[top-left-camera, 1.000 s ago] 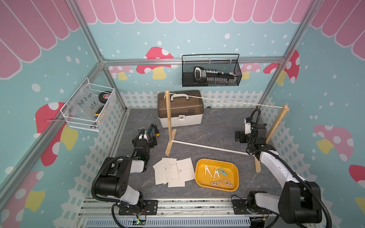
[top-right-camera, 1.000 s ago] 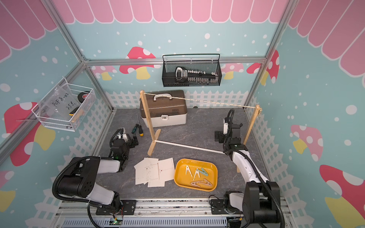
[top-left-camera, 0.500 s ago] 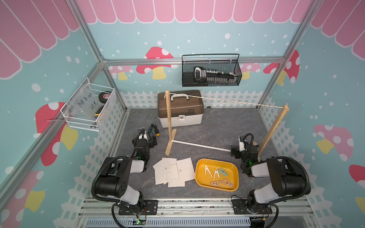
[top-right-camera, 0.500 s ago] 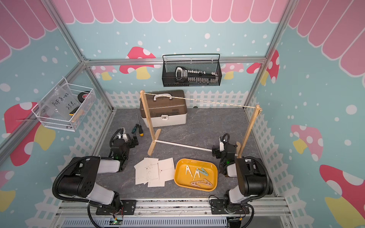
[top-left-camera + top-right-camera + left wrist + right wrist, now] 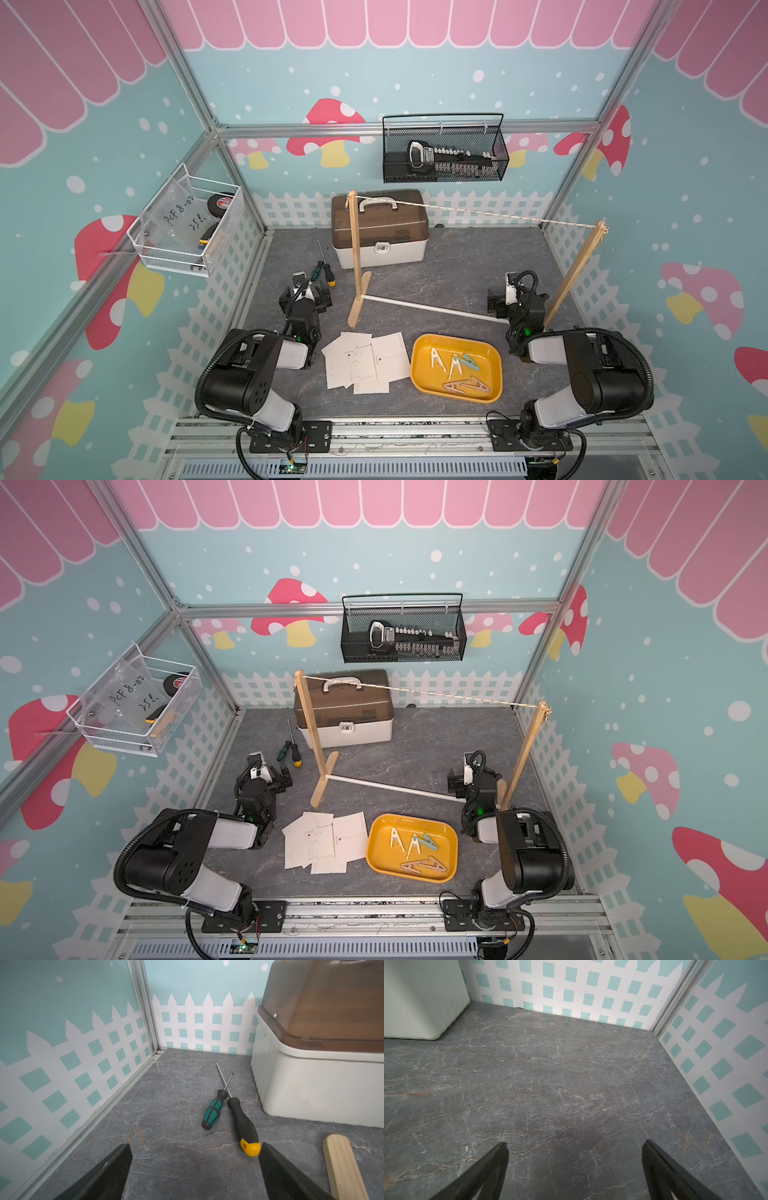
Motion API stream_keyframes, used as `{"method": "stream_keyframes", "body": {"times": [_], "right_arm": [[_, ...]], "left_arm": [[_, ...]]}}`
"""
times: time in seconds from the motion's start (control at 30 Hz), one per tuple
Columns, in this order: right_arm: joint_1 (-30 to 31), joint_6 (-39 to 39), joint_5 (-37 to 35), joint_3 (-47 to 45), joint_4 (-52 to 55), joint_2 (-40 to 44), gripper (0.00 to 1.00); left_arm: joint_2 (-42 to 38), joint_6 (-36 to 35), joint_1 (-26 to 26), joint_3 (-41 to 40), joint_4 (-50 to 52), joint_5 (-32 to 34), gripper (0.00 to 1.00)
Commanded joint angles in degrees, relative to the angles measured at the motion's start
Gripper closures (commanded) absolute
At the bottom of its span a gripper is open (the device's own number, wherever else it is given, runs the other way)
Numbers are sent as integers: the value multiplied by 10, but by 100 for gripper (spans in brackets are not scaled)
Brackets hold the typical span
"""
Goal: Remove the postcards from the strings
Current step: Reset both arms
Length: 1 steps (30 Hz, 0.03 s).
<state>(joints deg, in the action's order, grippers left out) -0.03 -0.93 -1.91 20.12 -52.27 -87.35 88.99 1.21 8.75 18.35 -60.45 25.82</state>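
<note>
We find the thin twisted beige-and-white twine string bare between its two light wooden posts. No card and no pin hangs on it.

The cream-white rectangular paper postcards lie in a loose overlapping pile on the grey marbled bench. The pile is just beside the yellow plastic tray, on the left arm's side. The pale plastic clothespins lie inside that tray.

The left hand sits beyond the pile from the tray, jaws spread wide, gripping nothing. The right hand sits near the tray's opposite end, close to a post foot, likewise spread wide and empty.

We judge the removal step complete. The next move calls for no grasp, only a check that the string carries nothing, with both arms clear of the posts.
</note>
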Motion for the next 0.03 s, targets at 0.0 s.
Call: {"method": "stream_keyframes", "body": {"times": [0.0], "right_arm": [[-3,1,3,8,-1,-2,1]], "left_arm": [[5,-13,1,-4,-25,14,0]]}}
